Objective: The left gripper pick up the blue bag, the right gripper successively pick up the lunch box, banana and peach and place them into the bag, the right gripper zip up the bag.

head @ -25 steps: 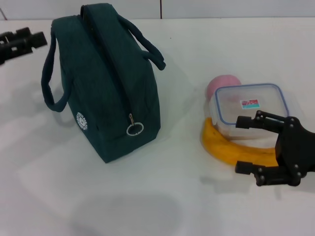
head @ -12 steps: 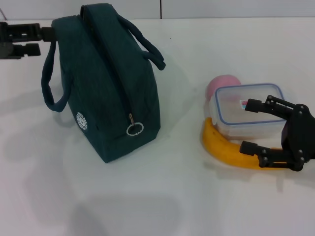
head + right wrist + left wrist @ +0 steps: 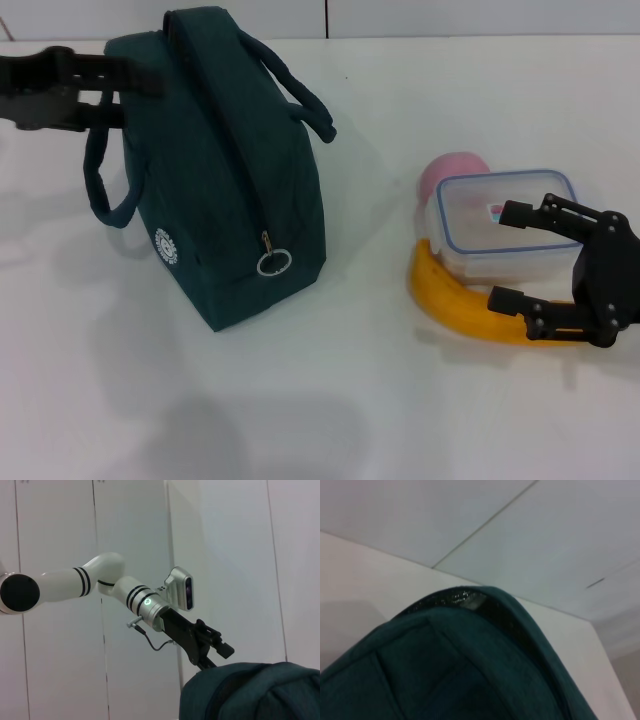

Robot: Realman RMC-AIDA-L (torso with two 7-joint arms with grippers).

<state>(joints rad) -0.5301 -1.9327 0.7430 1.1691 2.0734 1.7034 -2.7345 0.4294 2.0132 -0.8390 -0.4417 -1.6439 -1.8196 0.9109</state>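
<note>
— What is hidden or hard to make out?

— The peach (image 3: 452, 172) shows only as a pink round behind the lunch box (image 3: 507, 225), its lower part covered; the banana (image 3: 462, 302) curves along the near side of the box, touching it, its right end lost behind the right gripper (image 3: 512, 257); the lower part of the left wrist view is filled by the top of the blue bag (image 3: 470, 675), blurred, with a shiny patch at the crest I cannot identify.

— And the grippers?

— The right gripper hovers with fingers (image 3: 527, 213) spread wide, one over the lunch box lid, the other over the banana, gripping nothing; the left gripper (image 3: 125, 92) reaches in from the left edge to the far upper corner of the bag, next to the handle (image 3: 103, 170); its two fingers appear parted, though whether they touch the fabric I cannot tell.

— Where does the bag stand?

— Upright on the white counter (image 3: 330, 400), left of centre, well apart from the food; its zipper ends in a ring pull (image 3: 273, 262) on the near end.

— The room?

— Pale wall panels with thin seams; the right wrist view shows the left arm (image 3: 100, 587) white with black rings above the bag.

— Any writing?

— A round white emblem (image 3: 166, 247) low on the bag and a small red-and-blue label (image 3: 507, 211) on the box lid; neither is readable.
</note>
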